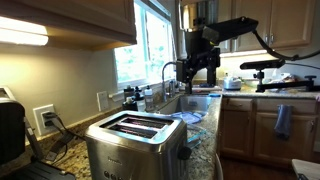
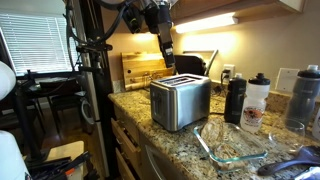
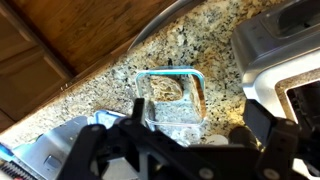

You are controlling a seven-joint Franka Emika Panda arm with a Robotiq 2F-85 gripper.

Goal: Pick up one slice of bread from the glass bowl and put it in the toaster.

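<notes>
Bread slice (image 3: 168, 90) rests in glass bowl (image 3: 200, 92) (seen in wrist view) | toaster (image 2: 180, 100) beside bowl on table (image 2: 170, 146) | end effector (image 2: 167, 54) hangs high, fingers spread, empty.

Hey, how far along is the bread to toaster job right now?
Nothing looks done yet: the toaster slots appear empty. In hand: nothing; the gripper hangs open above the counter, and the wrist view looks down at the slice of bread lying in the glass bowl. Left: grasp, lift, drop into a slot.
</notes>
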